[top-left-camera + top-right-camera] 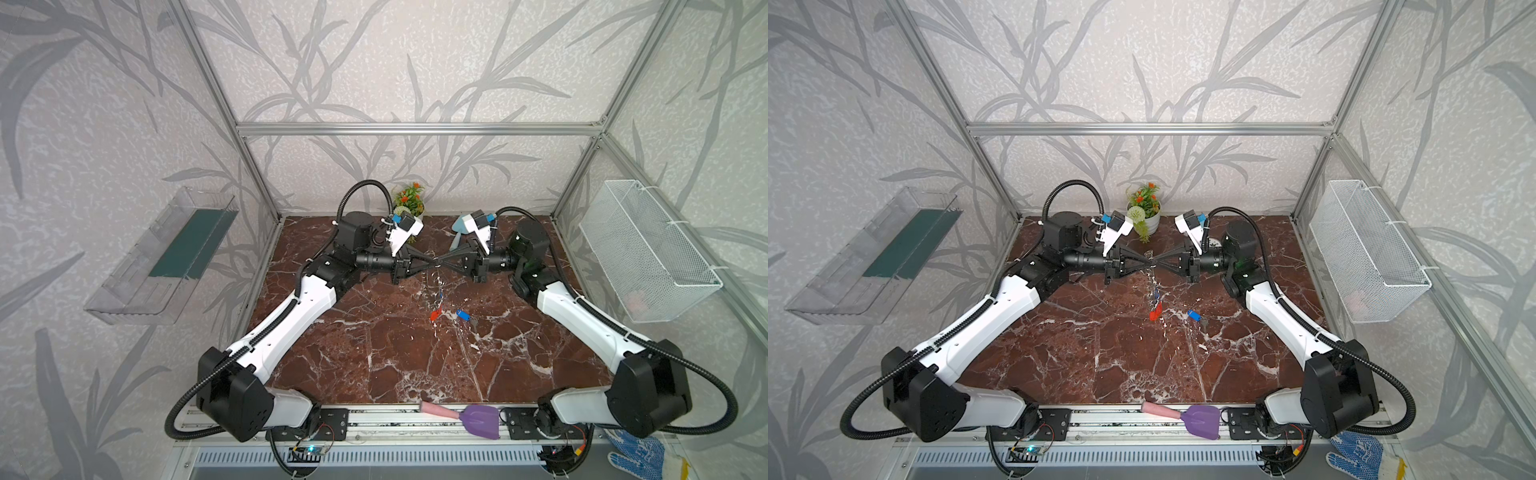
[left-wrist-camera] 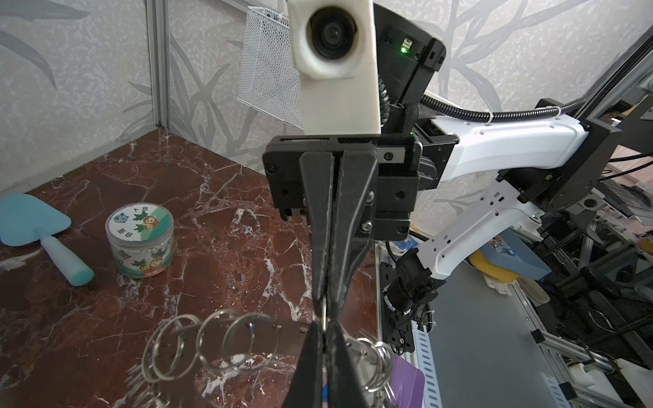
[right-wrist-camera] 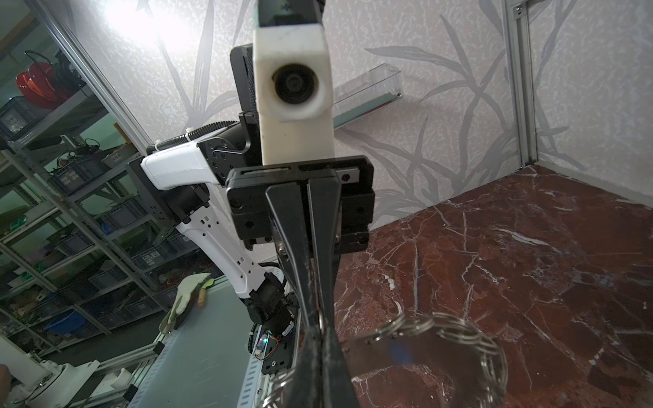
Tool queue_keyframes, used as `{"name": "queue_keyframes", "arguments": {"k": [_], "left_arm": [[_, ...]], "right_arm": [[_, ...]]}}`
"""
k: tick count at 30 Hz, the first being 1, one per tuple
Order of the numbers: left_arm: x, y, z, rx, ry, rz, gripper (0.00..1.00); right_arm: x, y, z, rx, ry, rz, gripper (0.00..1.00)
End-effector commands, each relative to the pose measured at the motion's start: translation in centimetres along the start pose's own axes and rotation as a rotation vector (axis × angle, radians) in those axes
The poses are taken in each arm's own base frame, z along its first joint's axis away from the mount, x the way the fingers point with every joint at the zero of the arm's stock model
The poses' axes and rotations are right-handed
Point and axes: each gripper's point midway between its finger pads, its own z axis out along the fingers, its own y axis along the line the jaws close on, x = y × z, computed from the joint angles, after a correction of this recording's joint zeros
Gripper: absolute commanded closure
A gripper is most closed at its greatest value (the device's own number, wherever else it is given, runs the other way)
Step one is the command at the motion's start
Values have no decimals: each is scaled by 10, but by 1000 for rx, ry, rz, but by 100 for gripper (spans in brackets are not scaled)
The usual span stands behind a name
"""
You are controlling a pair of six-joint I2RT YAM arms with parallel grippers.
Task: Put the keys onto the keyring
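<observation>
Fig. Task approx. two-thirds done. The keyring (image 2: 279, 336) is held clear of the table (image 1: 374, 353), just in front of the flower pot (image 1: 1148, 222), and is pinched by left gripper (image 2: 324, 333) & right gripper (image 3: 321, 339), both clenched on it. The orange-red key (image 1: 434, 315) & one blue key (image 1: 1156, 295) are judged hung. The second blue key (image 1: 462, 314) lies loose, front-right of pot. Wire basket (image 1: 648, 249), far right of pot: faint pink item, unidentified. Clear tray (image 1: 166, 257), far left: dark green sheet seen. Jar (image 2: 141, 243): lidded, contents hidden.

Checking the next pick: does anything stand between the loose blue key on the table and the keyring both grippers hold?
Nothing visible does. The blue key lies on the table beside the keyring, which the left gripper and right gripper pinch shut.
</observation>
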Motion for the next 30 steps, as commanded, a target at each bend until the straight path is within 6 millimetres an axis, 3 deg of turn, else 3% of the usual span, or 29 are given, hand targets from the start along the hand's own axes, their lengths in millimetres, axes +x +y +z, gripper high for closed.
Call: {"name": "queue_keyframes", "arguments": {"k": [1,5,11,16,21,30], "left_arm": [[-13,-7,1,19,-19,51,100],[-11,0,0,-38,-25,47,100],[-20,5,-12,-148,-135,67,100],[-24,1,-18,-193,-211,65,100],[-21,-8,-18,-224,-263,88,100],[-27,-9,-21,-251,-414,65,100]], "right_arm": [[-6,14,1,-32,-6,-44,100],[-8,15,1,-33,-4,-40,100],[-14,11,-6,27,-21,-19,73],[-25,3,-23,103,-76,18,60],[-26,3,-29,126,-101,39,55],[-24,8,-25,85,-95,51,54]]}}
